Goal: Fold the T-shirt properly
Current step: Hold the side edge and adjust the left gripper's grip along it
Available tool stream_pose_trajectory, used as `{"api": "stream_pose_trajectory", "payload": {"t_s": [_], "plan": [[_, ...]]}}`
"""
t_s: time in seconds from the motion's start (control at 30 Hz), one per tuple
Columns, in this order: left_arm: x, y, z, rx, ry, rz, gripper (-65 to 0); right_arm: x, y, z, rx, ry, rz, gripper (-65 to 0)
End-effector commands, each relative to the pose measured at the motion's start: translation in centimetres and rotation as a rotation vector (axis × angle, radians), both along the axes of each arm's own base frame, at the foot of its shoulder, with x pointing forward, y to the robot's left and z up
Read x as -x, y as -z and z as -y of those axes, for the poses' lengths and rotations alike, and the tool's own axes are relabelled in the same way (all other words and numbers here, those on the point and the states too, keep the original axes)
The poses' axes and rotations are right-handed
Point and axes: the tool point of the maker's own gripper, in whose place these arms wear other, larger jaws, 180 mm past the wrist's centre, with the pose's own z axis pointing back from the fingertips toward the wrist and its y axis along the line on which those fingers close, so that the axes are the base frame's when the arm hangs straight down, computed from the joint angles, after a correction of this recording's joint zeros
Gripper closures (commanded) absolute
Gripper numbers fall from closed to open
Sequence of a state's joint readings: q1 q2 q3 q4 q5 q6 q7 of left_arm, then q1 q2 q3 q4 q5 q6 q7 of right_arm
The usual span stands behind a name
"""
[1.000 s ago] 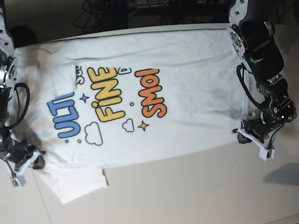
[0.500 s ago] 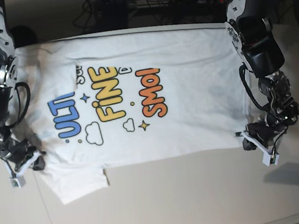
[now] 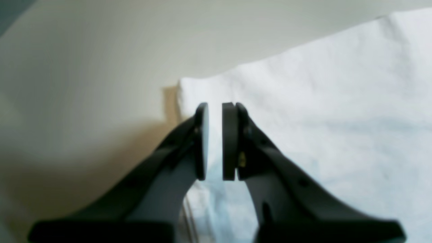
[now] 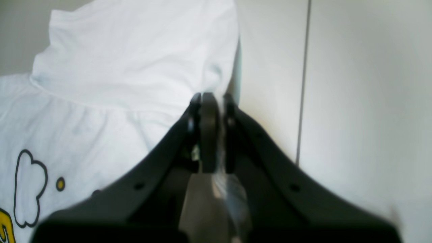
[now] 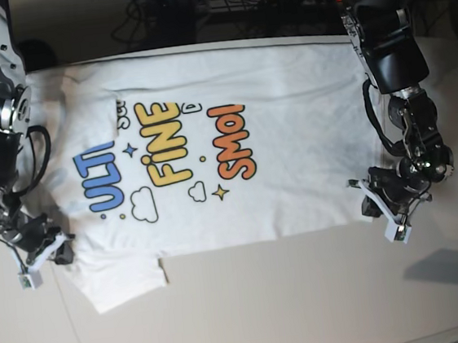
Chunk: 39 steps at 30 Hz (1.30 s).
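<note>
The T-shirt [image 5: 210, 149] lies flat on the table [image 5: 307, 294], print side up, with the words in the middle. The left gripper [image 5: 377, 202] sits at the bottom corner of the shirt. Its fingers [image 3: 229, 141] are almost closed, with a thin gap, and white cloth shows between them, but they hover above it and hold nothing, though the close view is blurry. The right gripper [image 5: 47, 249] is pressed closed on the cloth by the sleeve [image 5: 118, 281]. To fold well, both arms should lift together, keep the edge tight and straight, and lay it evenly across the shirt.
</note>
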<state>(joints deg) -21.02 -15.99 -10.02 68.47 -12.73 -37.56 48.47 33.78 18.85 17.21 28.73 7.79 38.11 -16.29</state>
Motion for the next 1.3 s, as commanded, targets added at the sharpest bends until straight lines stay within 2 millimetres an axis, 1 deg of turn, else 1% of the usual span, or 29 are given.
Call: {"api": "stream_pose_trajectory", "payload": {"t_s": [0.0, 0.03, 0.1, 0.13, 0.2, 0.27, 0.3, 0.33, 0.37, 0.4, 0.6, 0.63, 0.7, 0.8, 0.97, 1.03, 1.1, 1.13, 1.17, 1.23, 1.27], "plan": [[-1.6, -2.4, -0.6, 0.006, -0.008, 0.070, -7.1, -1.8, -2.9, 1.1, 0.001, 0.016, 0.085, 0.0], [-1.7, -2.2, -0.8, 0.012, -0.017, 0.064, -7.2, -1.8, -2.8, 0.9, 0.000, 0.014, 0.083, 0.0], [-1.4, -1.6, -2.2, 0.038, -0.088, 0.053, -7.6, -1.8, -2.8, 0.9, 0.001, 0.013, 0.082, 0.0], [-1.5, -1.9, -2.9, 0.053, -0.121, 0.063, -9.7, -1.8, -2.8, 0.9, 0.001, 0.012, 0.081, 0.0], [-1.7, -2.4, -4.0, 0.079, -0.166, 0.077, -18.1, -1.8, -2.8, 0.9, 0.002, 0.011, 0.080, 0.0], [-1.4, -2.7, -5.2, 0.092, -0.207, 0.081, -30.1, -1.8, -2.8, 0.9, 0.003, 0.010, 0.080, 0.0], [-1.3, -2.9, -5.5, 0.097, -0.218, 0.091, -36.6, -1.8, -2.8, 0.9, 0.003, 0.010, 0.080, 0.0], [-1.3, -3.0, -5.7, 0.096, -0.222, 0.097, -41.7, -1.8, -2.8, 0.9, 0.003, 0.010, 0.080, 0.0], [-1.4, -3.2, -5.8, 0.092, -0.221, 0.100, -46.2, -1.8, -2.8, 0.9, 0.003, 0.010, 0.080, 0.0], [-1.4, -3.2, -5.9, 0.090, -0.221, 0.100, -48.9, -1.8, -2.8, 0.9, 0.003, 0.010, 0.080, 0.0], [-1.9, -3.4, -5.5, 0.105, -0.218, 0.141, -49.7, -1.8, -2.7, 0.9, 0.003, 0.009, 0.078, 0.0], [-1.9, -3.0, -5.4, 0.119, -0.220, 0.131, -49.7, -1.8, -2.7, 0.9, 0.003, 0.009, 0.078, 0.0], [-2.5, -2.5, -5.3, 0.145, -0.231, 0.111, -49.7, -1.8, -2.7, 0.9, 0.005, 0.009, 0.077, 0.0], [-2.8, -0.3, -4.7, 0.215, -0.248, 0.038, -49.7, -1.8, -2.7, 0.9, 0.005, 0.009, 0.077, 0.0], [-3.4, 0.9, -3.8, 0.269, -0.254, -0.007, -49.7, -1.7, -2.7, 0.9, 0.007, 0.008, 0.077, 0.0], [-3.7, 0.8, -3.4, 0.283, -0.252, -0.009, -49.7, -1.7, -2.7, 0.9, 0.007, 0.008, 0.077, 0.0], [-3.5, 1.9, -2.6, 0.300, -0.249, -0.043, -49.5, -1.7, -2.8, 1.0, 0.008, 0.009, 0.077, 0.0], [-3.7, 1.9, -2.4, 0.306, -0.246, -0.048, -49.4, -1.7, -2.8, 1.0, 0.008, 0.009, 0.077, 0.0], [-3.5, 2.3, -2.2, 0.315, -0.247, -0.063, -49.2, -1.7, -2.8, 1.1, 0.009, 0.010, 0.077, 0.0], [-3.1, 3.2, -1.9, 0.327, -0.250, -0.090, -44.7, -1.7, -2.8, 1.1, 0.009, 0.010, 0.077, 0.0], [-3.1, 3.3, -1.8, 0.328, -0.249, -0.094, -40.6, -1.7, -2.8, 1.1, 0.009, 0.010, 0.077, 0.0]]}}
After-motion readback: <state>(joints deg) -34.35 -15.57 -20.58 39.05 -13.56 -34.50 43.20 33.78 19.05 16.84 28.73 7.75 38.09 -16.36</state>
